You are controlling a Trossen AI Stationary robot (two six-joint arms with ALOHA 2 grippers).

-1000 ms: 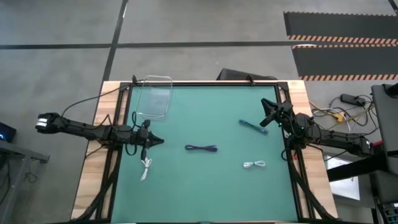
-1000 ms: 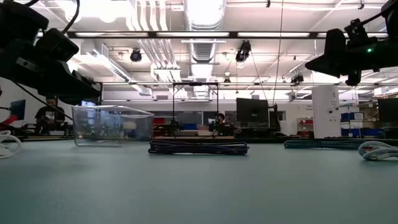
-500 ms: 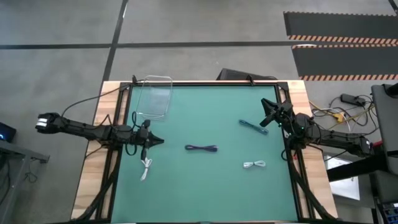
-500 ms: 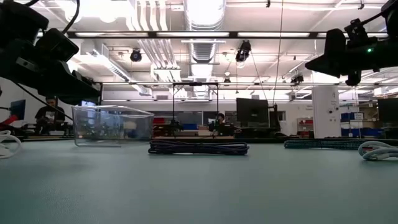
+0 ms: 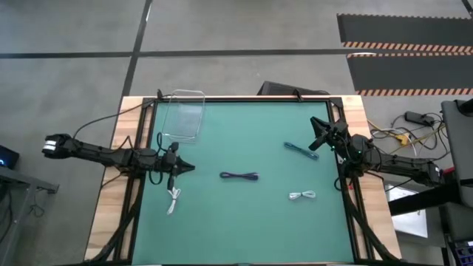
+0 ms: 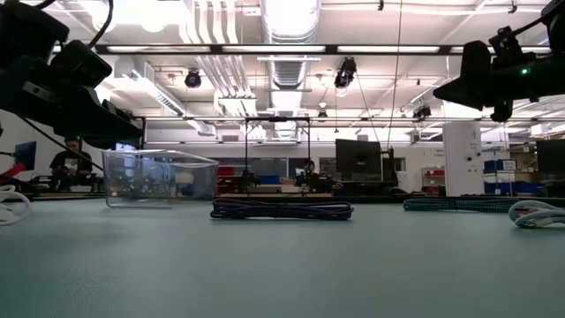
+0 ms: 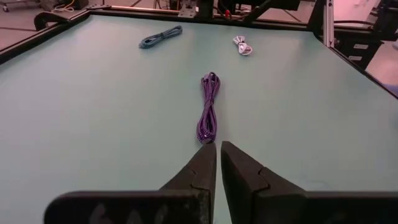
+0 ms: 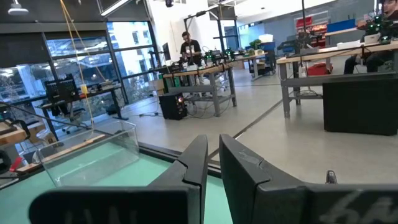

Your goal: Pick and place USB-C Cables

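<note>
Four cable bundles lie flat on the green mat. The dark purple-black cable (image 5: 239,176) is at the middle. The teal cable (image 5: 301,150) is to the right. One white cable (image 5: 302,195) is at the near right and the other white cable (image 5: 174,199) at the near left. My left gripper (image 5: 182,167) hovers shut at the left side, pointing along the mat at the purple-black cable (image 7: 208,115). My right gripper (image 5: 318,137) is raised and shut beside the teal cable, facing the far left corner. Neither gripper touches anything.
A clear plastic container (image 5: 185,114) stands at the far left corner of the mat and also shows ahead of the right gripper as the container (image 8: 93,158). A black frame (image 5: 244,98) borders the mat. Open mat lies between the cables. People sit in the room beyond (image 6: 69,163).
</note>
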